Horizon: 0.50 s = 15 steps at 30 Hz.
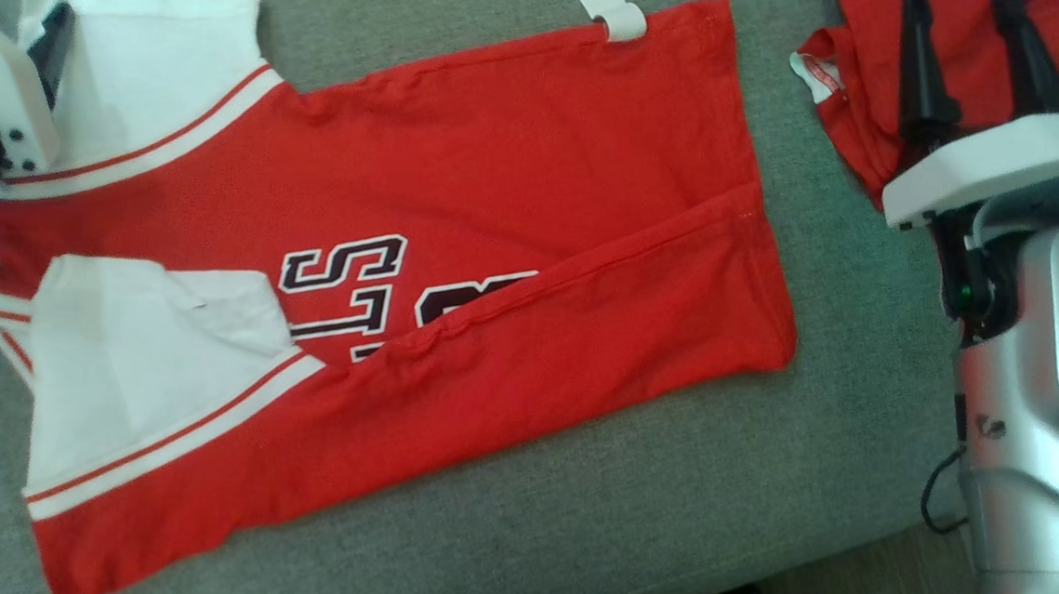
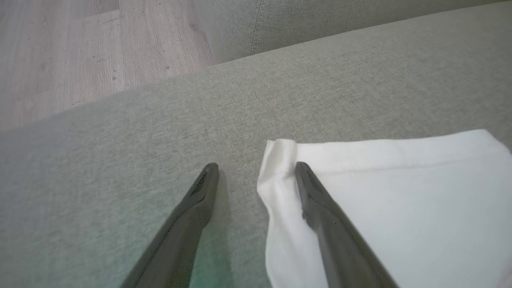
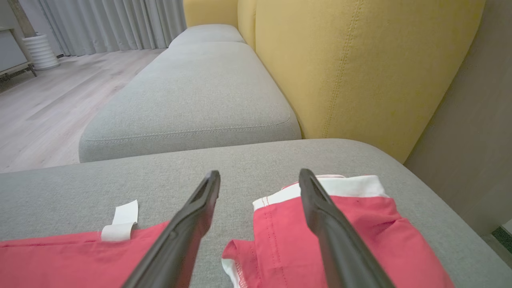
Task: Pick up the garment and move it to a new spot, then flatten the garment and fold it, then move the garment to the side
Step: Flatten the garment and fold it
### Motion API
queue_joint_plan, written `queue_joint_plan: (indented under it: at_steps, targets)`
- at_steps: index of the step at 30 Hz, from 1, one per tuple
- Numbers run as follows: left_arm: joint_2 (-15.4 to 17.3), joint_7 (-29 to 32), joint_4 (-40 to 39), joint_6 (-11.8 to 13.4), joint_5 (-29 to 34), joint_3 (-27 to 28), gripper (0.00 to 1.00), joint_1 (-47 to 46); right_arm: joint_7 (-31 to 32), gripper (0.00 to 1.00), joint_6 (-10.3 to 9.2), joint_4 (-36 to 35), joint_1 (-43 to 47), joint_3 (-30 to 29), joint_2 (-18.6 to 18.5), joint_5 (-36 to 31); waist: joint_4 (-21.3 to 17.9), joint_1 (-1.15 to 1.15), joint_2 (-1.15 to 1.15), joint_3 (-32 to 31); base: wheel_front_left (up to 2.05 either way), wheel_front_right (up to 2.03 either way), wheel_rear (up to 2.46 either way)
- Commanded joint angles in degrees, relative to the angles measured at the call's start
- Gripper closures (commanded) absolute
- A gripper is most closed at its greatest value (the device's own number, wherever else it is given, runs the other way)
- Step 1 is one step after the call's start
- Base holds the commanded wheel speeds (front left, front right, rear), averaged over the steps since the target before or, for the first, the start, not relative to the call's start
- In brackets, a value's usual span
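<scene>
Our head view takes in the red garment [image 1: 519, 175], partly folded on the grey cushion [image 1: 664, 502]; the right wrist view adds a yellow backrest [image 3: 360, 60] and wood floor [image 3: 48, 108]. Our left gripper [image 2: 256, 166], spread, straddles the edge of the white sleeve [image 2: 400, 192]; our right gripper [image 3: 259, 173], spread, points over a second red cloth [image 3: 368, 232].

Using the grey seat cushion [image 1: 588, 525] as my reference here. A bunched-up red piece with white trim [image 3: 380, 232] lies on it, up by the yellow backrest [image 3: 360, 60] along its back edge. A second grey cushion [image 3: 192, 96] butts against it. There's wood floor [image 2: 60, 52] off its open side, with curtains [image 3: 112, 24] and a white ribbed pot [image 3: 40, 52] well beyond.
</scene>
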Motion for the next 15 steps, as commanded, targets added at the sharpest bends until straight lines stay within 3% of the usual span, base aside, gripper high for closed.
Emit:
queue_joint_plan:
  at_steps: [1, 3, 4, 5, 6, 7, 10, 15]
  targets:
    - [2.9, 0.3, -0.3, 0.1, -0.6, 0.8, 0.0, -3.1, -0.8, 0.0, -0.05, -1.6, -1.8, 0.7, 0.4, -0.3, -0.6, 0.0, 0.0, 0.6, 0.0, 0.0, 0.0]
    - [2.7, 1.7, 0.2, 0.1, -1.8, 0.0, 0.0, -3.1, -1.0, 0.0, -0.05, -1.4, -2.1, 0.7, 0.5, -0.3, -0.8, 0.0, 0.0, 0.7, 0.0, 0.0, 0.0]
    - [2.6, 2.7, 0.2, 0.1, -2.5, -0.5, 0.06, -3.1, -1.1, 0.0, -0.05, -1.3, -2.2, 0.7, 0.5, -0.4, -0.9, 0.0, 0.0, 0.7, 0.0, 0.0, 0.0]
    - [2.5, 3.8, 0.2, 0.1, -3.3, -1.0, 0.59, -3.0, -1.1, 0.0, -0.05, -1.2, -2.3, 0.7, 0.5, -0.4, -0.9, 0.0, 0.0, 0.7, 0.0, 0.0, 0.0]
    - [2.5, 3.8, 0.2, 0.1, -3.3, -1.0, 0.59, -3.0, -1.1, 0.0, -0.05, -1.2, -2.3, 0.7, 0.5, -0.4, -0.9, 0.0, 0.0, 0.7, 0.0, 0.0, 0.0]
    - [2.4, 4.8, -0.1, 0.1, -4.1, -1.7, 1.0, -2.9, -1.1, 0.0, -0.05, -1.1, -2.4, 0.6, 0.5, -0.5, -0.7, 0.0, 0.0, 0.6, 0.0, 0.0, 0.0]
    - [2.3, 5.4, -1.2, 0.1, -6.0, -2.9, 1.0, -2.7, -1.1, 0.0, -0.05, -0.8, -2.7, 0.6, 0.0, -0.7, 0.1, 0.0, 0.0, 0.0, 0.0, 0.0, 0.0]
    - [1.0, -1.0, -3.6, 0.1, -8.0, -3.6, 1.0, -2.3, -0.2, 0.0, -0.05, 0.1, -3.3, 1.5, -1.3, 0.3, 2.8, 0.0, 0.0, -2.4, 0.0, 0.0, 0.0]
